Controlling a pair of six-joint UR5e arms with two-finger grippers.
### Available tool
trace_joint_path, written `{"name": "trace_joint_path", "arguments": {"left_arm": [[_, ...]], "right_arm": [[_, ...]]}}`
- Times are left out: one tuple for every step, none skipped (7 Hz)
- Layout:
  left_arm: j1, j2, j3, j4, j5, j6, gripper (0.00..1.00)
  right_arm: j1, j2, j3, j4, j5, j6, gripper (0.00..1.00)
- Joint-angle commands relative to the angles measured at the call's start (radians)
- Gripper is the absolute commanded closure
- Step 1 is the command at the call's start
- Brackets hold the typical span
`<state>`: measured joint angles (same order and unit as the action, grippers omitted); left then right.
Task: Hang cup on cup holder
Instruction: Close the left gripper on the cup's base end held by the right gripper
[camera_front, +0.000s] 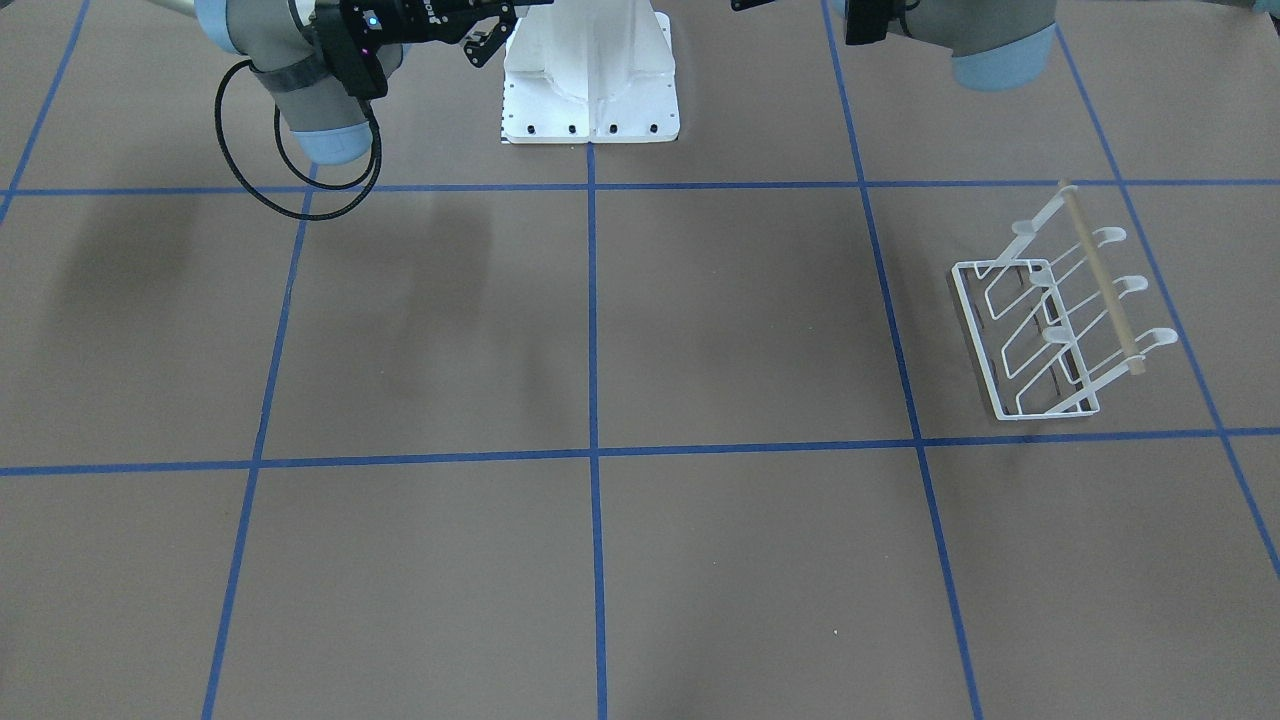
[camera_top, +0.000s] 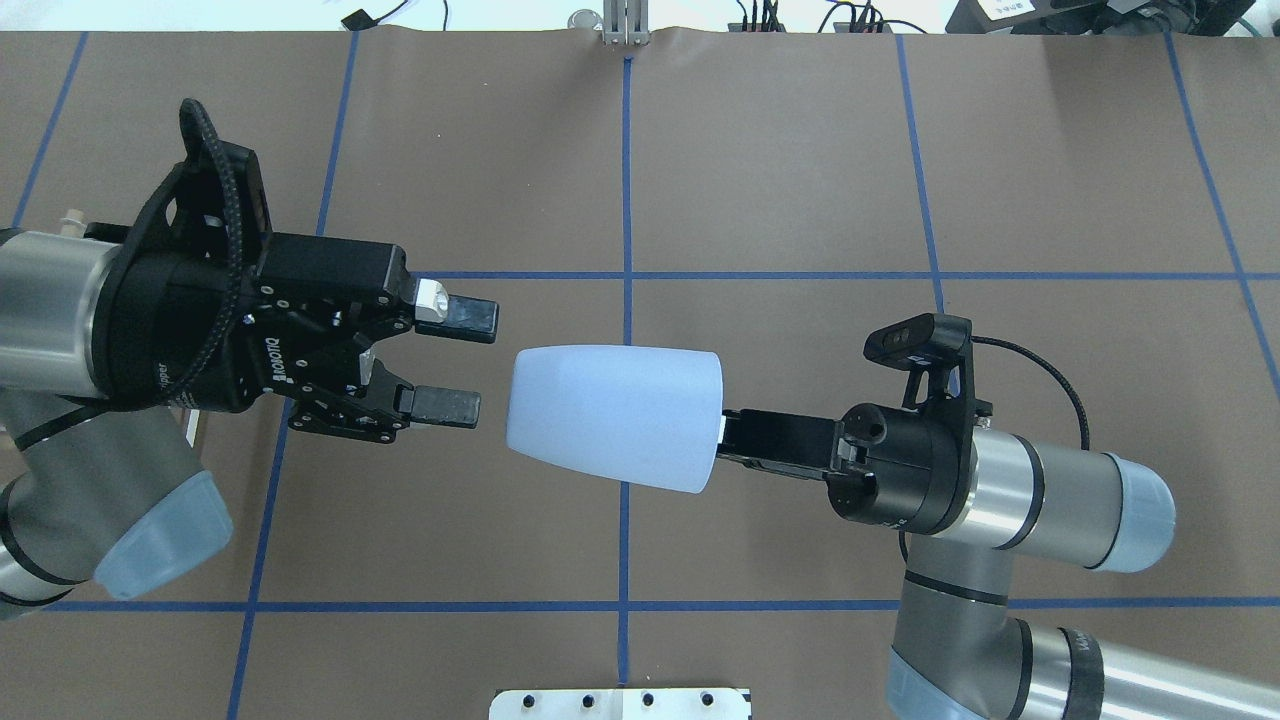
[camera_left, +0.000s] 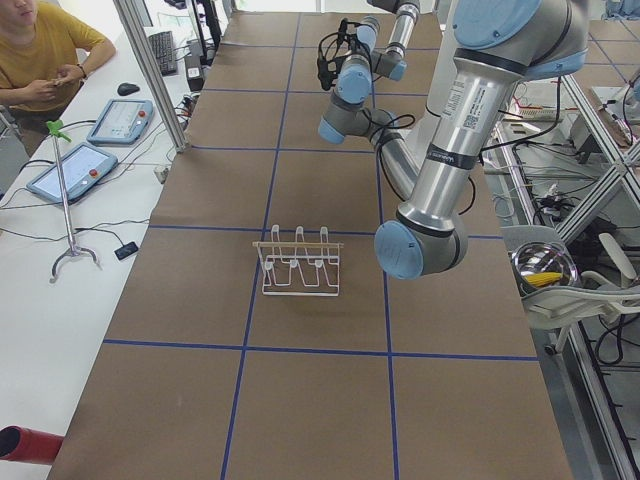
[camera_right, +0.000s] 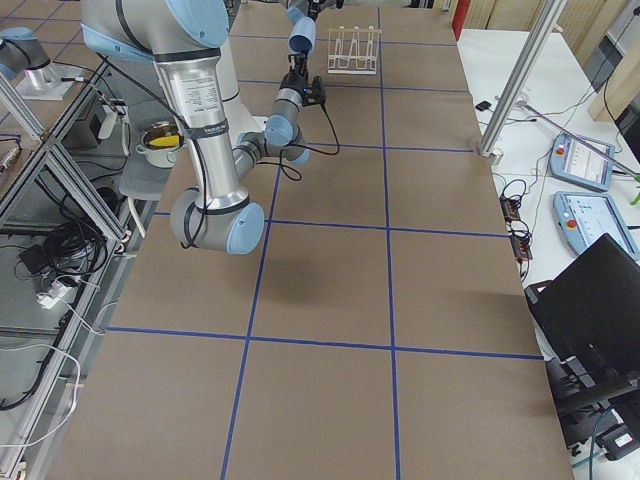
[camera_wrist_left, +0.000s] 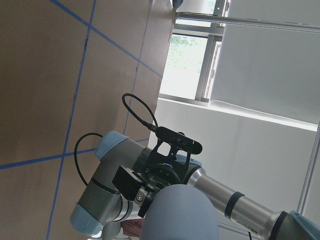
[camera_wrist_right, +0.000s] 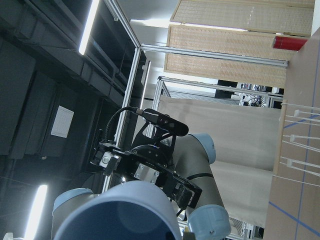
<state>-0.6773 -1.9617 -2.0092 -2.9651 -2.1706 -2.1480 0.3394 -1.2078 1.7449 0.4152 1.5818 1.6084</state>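
Observation:
The light-blue cup hangs in the air on its side, its narrow base toward my left gripper. My right gripper is shut on the cup's rim, its fingertips hidden by the cup. My left gripper is open and empty, a short gap from the cup's base. The left wrist view shows the cup's base. The right wrist view shows the cup with the left gripper beyond it. The white wire cup holder stands on the table on my left side. It also shows in the exterior left view and the exterior right view.
The white robot base plate sits at my edge of the table. Blue tape lines grid the brown tabletop. An operator sits beside the table's far side. A metal bowl rests behind the robot.

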Motion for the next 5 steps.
{"name": "trace_joint_path", "arguments": {"left_arm": [[0.005, 0.003, 0.0, 0.0, 0.0, 0.011, 0.01], [0.007, 0.001, 0.001, 0.001, 0.0, 0.013, 0.01], [0.008, 0.001, 0.001, 0.0, 0.0, 0.013, 0.01], [0.008, 0.001, 0.001, 0.0, 0.0, 0.013, 0.01], [0.008, 0.003, 0.001, 0.001, 0.0, 0.019, 0.02]], "right_arm": [[-0.008, 0.023, -0.008, -0.027, -0.02, -0.034, 1.0], [-0.008, 0.036, -0.01, -0.056, -0.022, -0.044, 1.0], [-0.008, 0.036, -0.01, -0.058, -0.022, -0.047, 1.0], [-0.01, 0.037, -0.01, -0.058, -0.022, -0.047, 1.0], [-0.01, 0.037, -0.01, -0.058, -0.022, -0.047, 1.0]]}}
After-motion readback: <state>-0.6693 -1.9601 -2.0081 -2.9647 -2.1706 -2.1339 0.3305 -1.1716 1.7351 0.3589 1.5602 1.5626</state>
